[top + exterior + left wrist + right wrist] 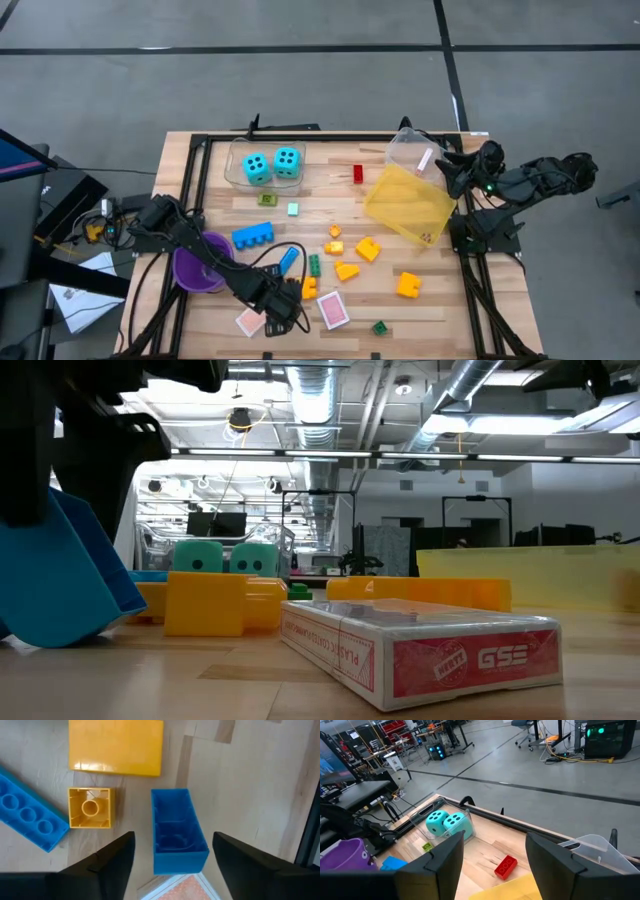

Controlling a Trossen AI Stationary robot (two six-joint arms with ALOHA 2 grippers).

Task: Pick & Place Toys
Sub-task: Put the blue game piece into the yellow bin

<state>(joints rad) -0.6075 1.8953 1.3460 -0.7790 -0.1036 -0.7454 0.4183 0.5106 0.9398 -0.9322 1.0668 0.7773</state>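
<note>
Lettering "GSE" marks the red card box (430, 650); left hand (172, 857) straddles a blue brick (176, 830), closing.

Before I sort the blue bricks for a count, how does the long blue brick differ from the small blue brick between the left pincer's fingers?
The long blue brick lies studs up, showing a row of round studs; the small blue brick lies hollow side up. The long one is longer and flatter, the small one short and boxy. The long one lies outside the left pincer, whose open fingers flank the small one. Both are blue plastic.
</note>
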